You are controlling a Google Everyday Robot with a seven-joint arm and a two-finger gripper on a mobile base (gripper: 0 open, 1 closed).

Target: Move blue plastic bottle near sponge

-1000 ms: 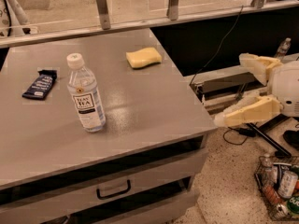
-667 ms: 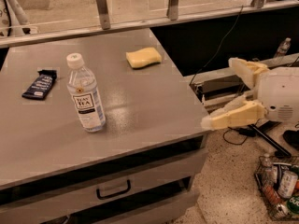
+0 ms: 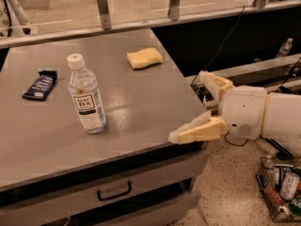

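My gripper [image 3: 188, 106] hangs at the tabletop [image 3: 141, 102] edge, jaws wide and empty; the blue plastic bottle [image 3: 86, 98] stands upright, apart from the sponge [image 3: 144, 58].

I have only one view. It looks down at a slant from the near side onto the worktop [image 3: 47, 131], facing the far rail, quite close. Almost the whole top fits in. The gripper [image 3: 188, 106] shows at the right, by the worktop's near right edge, jaws spread apart.
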